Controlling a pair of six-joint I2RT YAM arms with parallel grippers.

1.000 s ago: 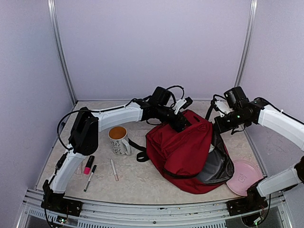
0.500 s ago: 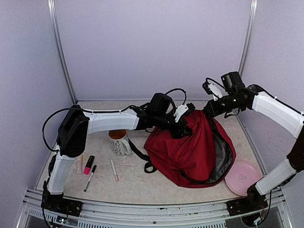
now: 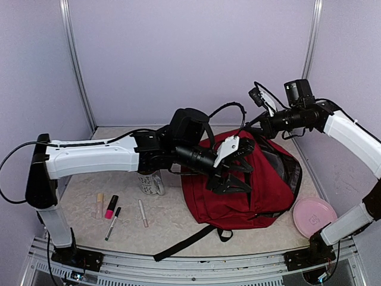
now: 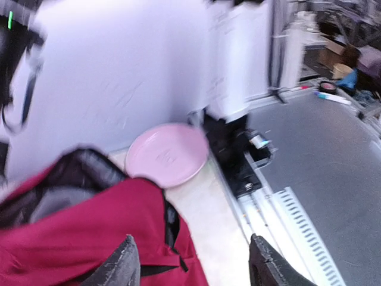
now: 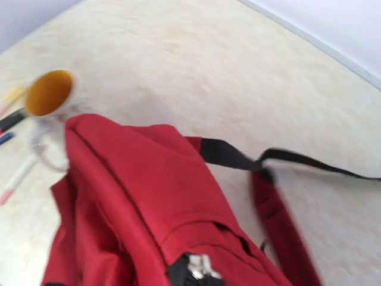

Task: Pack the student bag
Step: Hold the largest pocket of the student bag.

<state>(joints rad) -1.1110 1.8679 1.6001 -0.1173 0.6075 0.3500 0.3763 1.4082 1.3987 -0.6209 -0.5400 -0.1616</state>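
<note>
Honestly, I am judging the packing as barely begun: the student bag (image 3: 238, 196) is slumping mid-table with its grey-lined mouth gaping rightward, while the mug (image 3: 149, 182), the markers (image 3: 111, 207) and the pink plate (image 3: 314, 215) are lying outside it. My left gripper (image 4: 191, 241) is hovering over the bag, jaws apart and empty. My right gripper (image 3: 260, 116) is pinched shut by the bag's top edge; whether it is gripping fabric I cannot tell.

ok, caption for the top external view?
Right pincer holds the student bag by its top; open left pincer over its front; mug, pens, plate alongside.
</note>
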